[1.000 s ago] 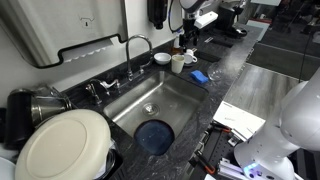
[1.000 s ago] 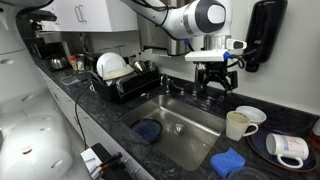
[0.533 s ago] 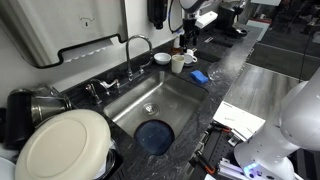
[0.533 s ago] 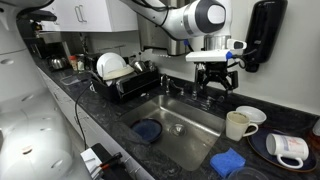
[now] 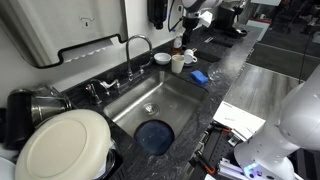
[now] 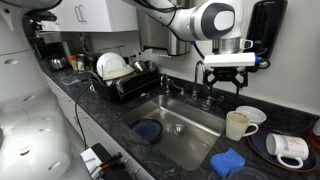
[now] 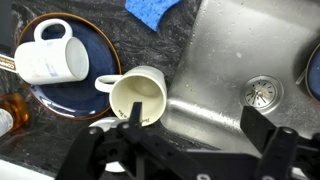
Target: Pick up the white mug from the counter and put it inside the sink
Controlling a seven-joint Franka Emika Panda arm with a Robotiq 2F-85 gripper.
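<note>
Above the mug (image 7: 140,97), the gripper (image 6: 227,88) hangs spread and empty; it should centre, then descend straddling one wall, clear of the plate (image 7: 75,102).

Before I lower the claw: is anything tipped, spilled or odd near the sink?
One thing: a second mug lies on its side on the blue plate, right beside the upright white mug. No spill or damage shows.
</note>
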